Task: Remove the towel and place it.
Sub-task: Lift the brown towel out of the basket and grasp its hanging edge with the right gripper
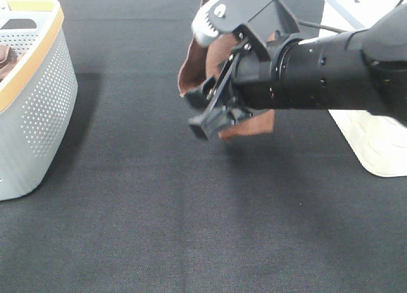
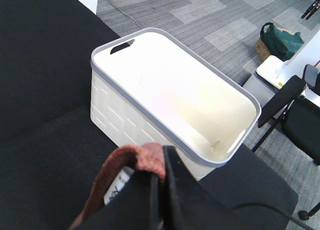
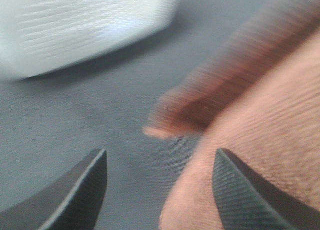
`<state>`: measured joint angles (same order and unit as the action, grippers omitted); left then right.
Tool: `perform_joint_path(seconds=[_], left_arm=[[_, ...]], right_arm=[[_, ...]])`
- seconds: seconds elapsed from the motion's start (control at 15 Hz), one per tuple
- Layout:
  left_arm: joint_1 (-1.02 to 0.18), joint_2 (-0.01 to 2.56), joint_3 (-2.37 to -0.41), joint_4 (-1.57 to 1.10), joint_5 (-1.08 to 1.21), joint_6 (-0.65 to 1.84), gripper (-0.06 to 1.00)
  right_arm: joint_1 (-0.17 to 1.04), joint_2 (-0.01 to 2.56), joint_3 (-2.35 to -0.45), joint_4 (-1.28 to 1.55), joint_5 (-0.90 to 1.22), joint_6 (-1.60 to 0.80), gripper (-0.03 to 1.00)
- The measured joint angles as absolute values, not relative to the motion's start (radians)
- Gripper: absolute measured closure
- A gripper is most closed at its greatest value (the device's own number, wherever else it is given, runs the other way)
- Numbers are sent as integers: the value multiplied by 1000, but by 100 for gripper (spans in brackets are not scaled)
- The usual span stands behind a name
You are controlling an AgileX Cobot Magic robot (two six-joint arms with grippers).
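Left gripper (image 2: 159, 180) clamped on towel (image 2: 142, 157) — right gripper (image 3: 160, 155) spread wide, close by.

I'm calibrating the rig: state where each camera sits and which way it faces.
Exterior high: above, looking down on the table; shows the right arm and right gripper by the towel.
Left wrist: on its arm, facing the bin; shows the shut left gripper pinching the towel.
Right wrist: on the right arm, facing table and blurred basket; shows its open fingers.
Shared: towel in all; bin in exterior and left wrist.
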<state>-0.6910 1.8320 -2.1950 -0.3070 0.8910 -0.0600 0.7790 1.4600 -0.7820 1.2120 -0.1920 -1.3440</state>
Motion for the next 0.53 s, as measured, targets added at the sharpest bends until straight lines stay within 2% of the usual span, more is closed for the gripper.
perform_joint_path(seconds=[0.27, 0.53], left_arm=[[-691, 1832, -2195, -302, 899, -36, 94], [-691, 1807, -2195, -298, 922, -20, 94]], right_arm=[[779, 1461, -782, 1283, -282, -1298, 38], [779, 1461, -782, 1399, -486, -1302, 30]])
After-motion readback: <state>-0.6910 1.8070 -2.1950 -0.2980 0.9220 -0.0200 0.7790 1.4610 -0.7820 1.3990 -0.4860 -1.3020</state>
